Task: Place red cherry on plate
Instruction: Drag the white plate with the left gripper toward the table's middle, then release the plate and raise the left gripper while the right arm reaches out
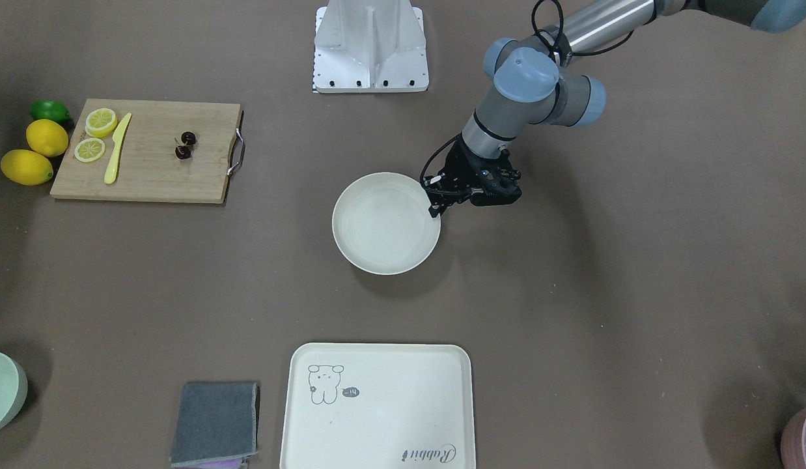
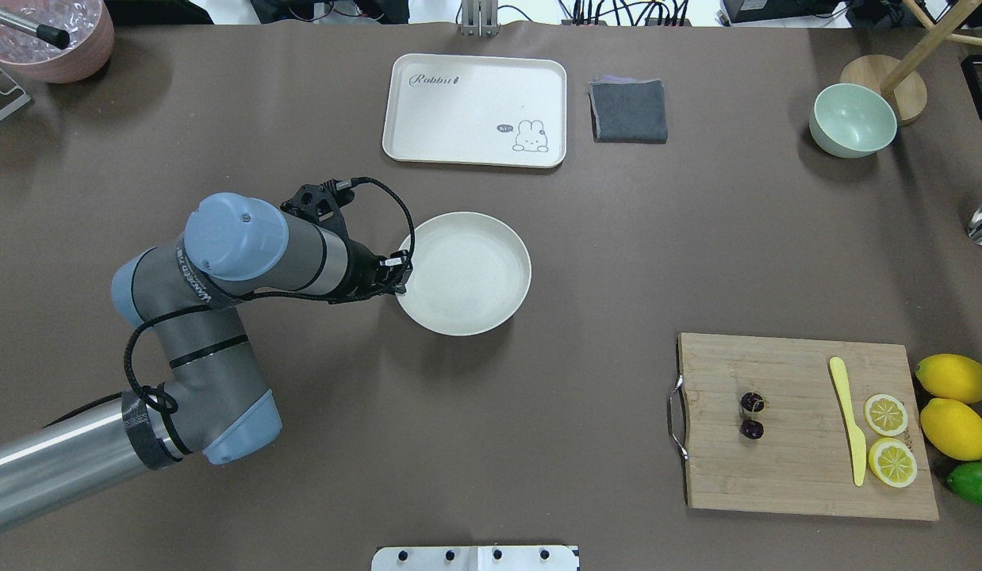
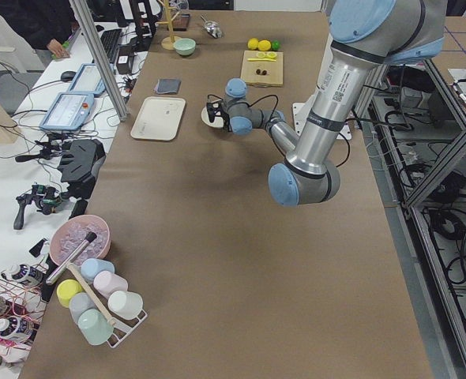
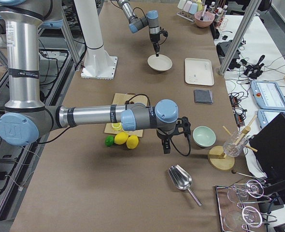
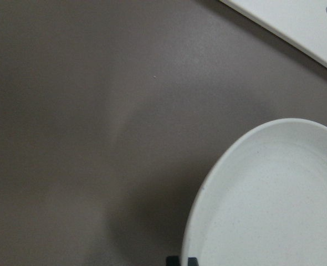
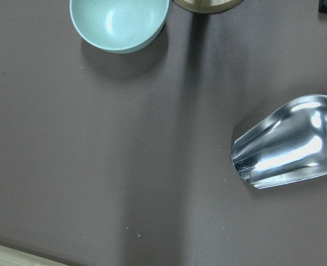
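Note:
The red cherry (image 2: 751, 416), a dark pair joined by stems, lies on the wooden cutting board (image 2: 776, 476) at the table's right; the front view also shows the cherry (image 1: 185, 144). The round cream plate (image 2: 467, 274) is held just above mid-table with nothing on it. My left gripper (image 2: 397, 279) is at the plate's left rim, and its fingertips (image 5: 172, 260) straddle that rim (image 5: 208, 183) with a narrow gap, shut on it. My right gripper (image 4: 166, 149) shows only in the right side view, hovering near the mint bowl, far from the cherry. It is open.
A yellow knife (image 2: 848, 420), lemon slices (image 2: 888, 414), whole lemons (image 2: 953, 379) and a lime (image 2: 975, 482) crowd the board's right end. A rabbit tray (image 2: 459, 111), grey cloth (image 2: 628, 111) and mint bowl (image 2: 852, 119) line the far edge. A metal scoop (image 6: 291, 144) lies below the right wrist.

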Action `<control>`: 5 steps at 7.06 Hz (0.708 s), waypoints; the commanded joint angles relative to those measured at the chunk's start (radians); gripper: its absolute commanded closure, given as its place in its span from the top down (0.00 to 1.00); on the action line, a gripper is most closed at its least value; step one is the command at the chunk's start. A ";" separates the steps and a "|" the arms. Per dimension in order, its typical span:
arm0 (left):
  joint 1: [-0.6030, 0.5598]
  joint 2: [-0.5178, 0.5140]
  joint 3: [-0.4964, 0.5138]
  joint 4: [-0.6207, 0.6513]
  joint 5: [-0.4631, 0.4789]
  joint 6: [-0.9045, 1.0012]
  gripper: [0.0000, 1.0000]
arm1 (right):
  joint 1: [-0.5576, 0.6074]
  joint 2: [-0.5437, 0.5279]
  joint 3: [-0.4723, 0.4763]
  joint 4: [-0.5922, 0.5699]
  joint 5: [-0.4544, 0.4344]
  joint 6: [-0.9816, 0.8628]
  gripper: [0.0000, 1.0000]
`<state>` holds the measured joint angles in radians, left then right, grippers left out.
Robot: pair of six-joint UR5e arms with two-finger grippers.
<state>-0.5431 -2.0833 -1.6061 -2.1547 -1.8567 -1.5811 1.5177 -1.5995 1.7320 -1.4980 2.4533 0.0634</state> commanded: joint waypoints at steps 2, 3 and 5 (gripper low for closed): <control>0.022 0.009 -0.003 0.001 0.028 0.003 0.96 | -0.248 0.114 0.147 0.002 -0.087 0.417 1.00; 0.023 0.011 -0.006 0.001 0.054 0.003 0.98 | -0.377 0.153 0.206 0.002 -0.156 0.585 1.00; 0.019 0.012 -0.023 0.001 0.056 0.003 0.98 | -0.595 0.155 0.280 0.113 -0.301 0.819 1.00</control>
<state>-0.5215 -2.0719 -1.6186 -2.1537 -1.8053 -1.5792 1.0439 -1.4444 1.9733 -1.4655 2.2262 0.7487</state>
